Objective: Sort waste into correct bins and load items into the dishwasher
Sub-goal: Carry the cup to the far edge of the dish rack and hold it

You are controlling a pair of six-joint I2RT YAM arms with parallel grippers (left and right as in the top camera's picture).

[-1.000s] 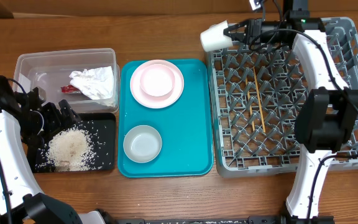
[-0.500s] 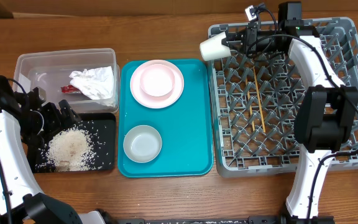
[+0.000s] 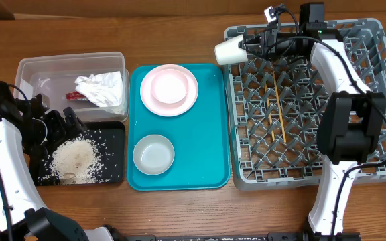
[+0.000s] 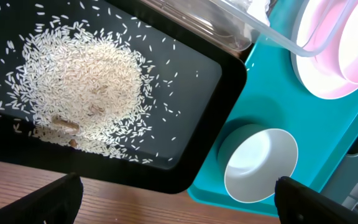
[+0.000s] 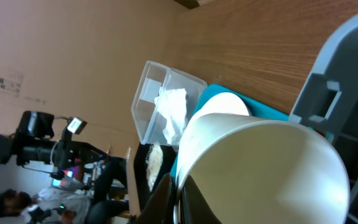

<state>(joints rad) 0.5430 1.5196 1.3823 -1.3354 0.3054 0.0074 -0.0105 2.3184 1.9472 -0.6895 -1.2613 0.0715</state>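
Carrying dish rack (image 3: pixel 260 161), wooden table (image 3: pixel 179 211), cardboard backdrop (image 5: pixel 61 43)

Our right gripper (image 3: pixel 248 45) pinches the cup (image 3: pixel 229 51). Ahead of it, we see the table (image 3: pixel 179 33), the teal tray and the clear tub. Beneath and behind stand the rack's (image 3: pixel 300 178) pegs, with chopsticks (image 3: pixel 278 107) laid across. Under our wide-open left gripper (image 4: pixel 178 200) lies the rice-strewn black tray (image 4: pixel 197 81). The clear tub (image 4: pixel 219 22) blocks ahead, and the teal tray (image 4: pixel 278 93) and bowl (image 4: pixel 260 165) to its right.
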